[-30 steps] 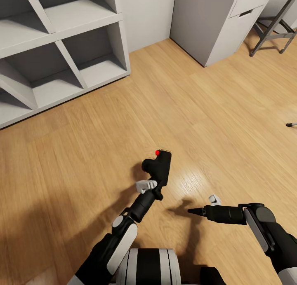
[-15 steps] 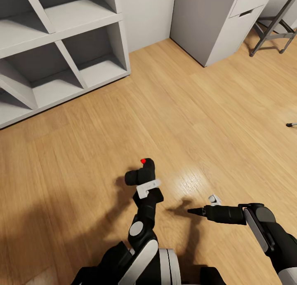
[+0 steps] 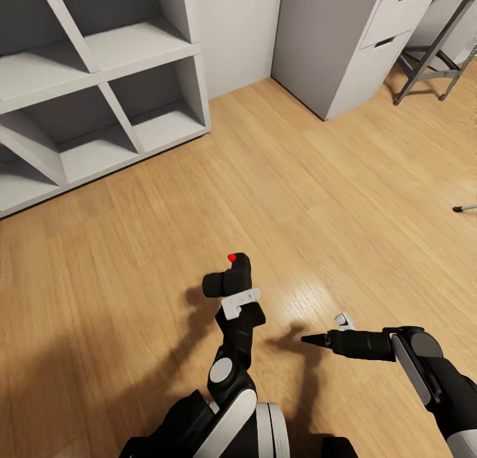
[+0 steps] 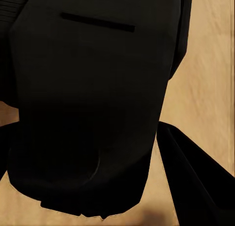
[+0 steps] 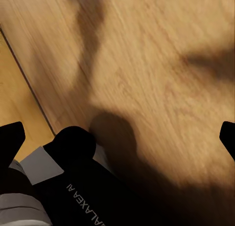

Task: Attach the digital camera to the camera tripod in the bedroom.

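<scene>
1 chunky matte-black digital camera (image 3: 228, 280) over glossy planks (image 3: 318, 200)

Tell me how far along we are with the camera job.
Pickup looks done: the left end effector grips the camera above the wood floor. In hand: carrying it. Left: reaching the tripod and mounting the camera. The right end effector carries nothing.

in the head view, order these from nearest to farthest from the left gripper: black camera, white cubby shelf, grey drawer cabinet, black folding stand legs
1. The black digital camera, held in the left gripper.
2. The white cubby shelf, ahead to the left.
3. The grey drawer cabinet, ahead to the right.
4. The black folding stand legs, far right corner.
</scene>
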Available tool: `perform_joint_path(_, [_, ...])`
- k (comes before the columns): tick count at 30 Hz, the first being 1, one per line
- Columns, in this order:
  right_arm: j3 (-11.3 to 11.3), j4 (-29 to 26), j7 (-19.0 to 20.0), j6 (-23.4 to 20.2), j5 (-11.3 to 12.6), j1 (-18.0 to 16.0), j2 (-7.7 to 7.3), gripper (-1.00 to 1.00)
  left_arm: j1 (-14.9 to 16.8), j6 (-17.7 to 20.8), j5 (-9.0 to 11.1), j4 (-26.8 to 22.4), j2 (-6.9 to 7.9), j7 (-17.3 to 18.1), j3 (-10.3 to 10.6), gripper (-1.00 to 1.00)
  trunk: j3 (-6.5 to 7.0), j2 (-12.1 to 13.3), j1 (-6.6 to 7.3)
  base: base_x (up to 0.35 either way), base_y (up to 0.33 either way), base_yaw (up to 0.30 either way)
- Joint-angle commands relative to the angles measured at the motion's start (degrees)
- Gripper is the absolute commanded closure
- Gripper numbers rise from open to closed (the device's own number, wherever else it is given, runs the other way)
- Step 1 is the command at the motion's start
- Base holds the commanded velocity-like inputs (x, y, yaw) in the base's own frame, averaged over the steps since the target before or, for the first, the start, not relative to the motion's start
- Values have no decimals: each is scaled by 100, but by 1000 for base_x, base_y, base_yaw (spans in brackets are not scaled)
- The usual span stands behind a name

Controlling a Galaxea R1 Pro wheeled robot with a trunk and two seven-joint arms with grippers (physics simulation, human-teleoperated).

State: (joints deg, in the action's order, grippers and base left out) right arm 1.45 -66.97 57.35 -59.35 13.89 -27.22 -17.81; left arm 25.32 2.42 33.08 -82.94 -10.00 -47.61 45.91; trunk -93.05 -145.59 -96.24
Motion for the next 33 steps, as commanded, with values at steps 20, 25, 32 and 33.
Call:
perform_joint_path(20, [11,-1,7,-12,-18,-2,-5,-100,6,22,172,-81,55,48,-138,100,441,26,52,0,0,0])
perform_joint_path(25, [13,-1,-7,-8,-18,-2,-10,-100,7,19,1000,-75,160,410,-567,100,551,32,65,0,0,0])
perform_joint_path(32, [5,-1,-14,-1,-19,-2,2,-100,8,294,3811,37,1601,4194,-1706,100,706,42,83,0,0,0])
perform_joint_path(33, [5,-1,-14,0,-19,-2,3,-100,8,404,4166,41,1773,4551,-1735,100,729,43,86,0,0,0])
